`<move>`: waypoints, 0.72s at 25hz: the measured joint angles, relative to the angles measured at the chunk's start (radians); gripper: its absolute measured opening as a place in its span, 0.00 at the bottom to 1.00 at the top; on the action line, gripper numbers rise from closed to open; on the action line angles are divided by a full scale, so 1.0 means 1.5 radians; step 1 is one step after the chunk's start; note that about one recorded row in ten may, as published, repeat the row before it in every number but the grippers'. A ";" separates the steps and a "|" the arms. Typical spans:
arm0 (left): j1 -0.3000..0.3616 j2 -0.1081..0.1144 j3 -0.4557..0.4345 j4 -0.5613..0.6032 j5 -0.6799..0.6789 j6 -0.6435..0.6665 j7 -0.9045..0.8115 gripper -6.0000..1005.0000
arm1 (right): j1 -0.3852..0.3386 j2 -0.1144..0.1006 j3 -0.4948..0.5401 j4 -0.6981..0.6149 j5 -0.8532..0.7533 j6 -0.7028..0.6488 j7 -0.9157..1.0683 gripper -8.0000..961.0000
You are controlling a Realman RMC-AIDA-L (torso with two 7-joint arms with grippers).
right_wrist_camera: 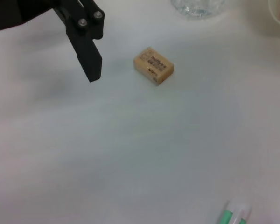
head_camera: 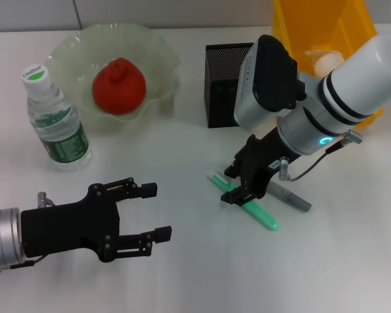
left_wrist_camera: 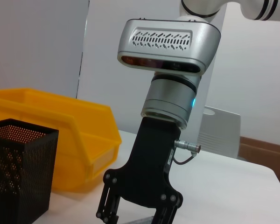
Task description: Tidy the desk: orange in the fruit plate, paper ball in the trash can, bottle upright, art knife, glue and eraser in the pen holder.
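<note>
The orange (head_camera: 119, 85) lies in the fruit plate (head_camera: 158, 49). To its left the bottle (head_camera: 55, 120) stands upright. The art knife (head_camera: 260, 214) lies flat in front of the pen holder (head_camera: 225, 88), with the grey glue (head_camera: 292, 197) beside it. My right gripper (head_camera: 236, 189) is low over the knife's white end (right_wrist_camera: 237, 212), open, its fingers either side of it. My left gripper (head_camera: 159, 210) hovers open at the near left. One of its fingers (right_wrist_camera: 89, 60) is close to the eraser (right_wrist_camera: 153, 66), which the head view does not show. A pale lump, maybe the paper ball (head_camera: 324, 60), sits in the trash can (head_camera: 313, 26).
The right arm's wrist housing (left_wrist_camera: 170, 42) rises over the table in front of the trash can (left_wrist_camera: 79, 126) and the pen holder (left_wrist_camera: 18, 172). Bare white table lies between the two grippers and along the near edge.
</note>
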 joint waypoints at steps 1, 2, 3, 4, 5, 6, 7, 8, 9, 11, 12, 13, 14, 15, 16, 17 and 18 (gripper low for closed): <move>0.000 0.000 0.000 0.000 0.000 0.000 0.000 0.77 | 0.000 0.000 -0.001 0.000 0.000 0.000 0.000 0.51; 0.000 0.000 0.000 0.000 0.000 0.000 0.000 0.77 | 0.000 0.000 -0.002 0.001 0.000 0.001 0.000 0.51; -0.001 0.000 0.000 0.000 0.000 0.000 0.000 0.77 | 0.000 0.000 -0.004 0.001 0.000 0.003 0.000 0.50; -0.001 0.000 0.000 0.000 0.000 0.000 0.000 0.77 | -0.001 0.000 -0.004 0.001 0.000 0.004 0.000 0.50; -0.001 0.000 0.000 0.000 0.000 -0.001 0.000 0.77 | -0.001 0.000 -0.004 0.002 0.000 0.005 0.000 0.50; -0.001 0.000 0.000 0.000 0.000 -0.001 0.000 0.77 | -0.001 0.000 -0.005 0.004 0.000 0.006 0.000 0.50; -0.001 0.000 0.000 0.000 0.000 -0.001 0.000 0.77 | -0.001 0.000 -0.005 0.005 0.000 0.006 0.000 0.50; -0.001 0.000 0.000 0.000 0.000 -0.001 0.000 0.77 | -0.001 0.000 -0.005 0.007 0.000 0.006 0.000 0.50; -0.001 0.000 0.000 0.000 0.000 -0.002 0.000 0.77 | -0.001 0.000 -0.005 0.008 0.000 0.006 0.001 0.50; -0.001 0.000 0.000 0.000 0.000 -0.002 0.000 0.77 | -0.001 0.000 -0.005 0.009 0.000 0.006 0.001 0.49; -0.002 0.000 0.000 0.000 0.000 -0.002 0.000 0.77 | -0.001 0.000 -0.006 0.009 0.000 0.006 0.000 0.49; -0.002 0.000 0.000 0.000 0.000 -0.002 0.000 0.77 | -0.001 0.000 -0.006 0.009 0.000 0.006 0.000 0.49; -0.002 0.000 0.000 0.000 0.000 -0.002 0.000 0.77 | -0.001 0.000 -0.006 0.009 0.000 0.006 0.000 0.49; -0.002 0.000 0.000 0.000 0.000 -0.002 0.000 0.77 | -0.001 0.001 -0.006 0.009 0.000 0.006 0.000 0.49; -0.002 0.000 0.000 0.000 0.000 -0.002 0.000 0.77 | -0.001 0.001 -0.006 0.009 0.000 0.006 0.000 0.49; -0.002 0.000 0.000 0.000 0.000 -0.002 0.000 0.77 | -0.001 0.001 -0.006 0.009 0.000 0.006 0.000 0.49; -0.002 0.000 0.000 0.000 0.000 -0.002 0.000 0.77 | -0.001 0.001 -0.007 0.009 0.000 0.006 0.000 0.49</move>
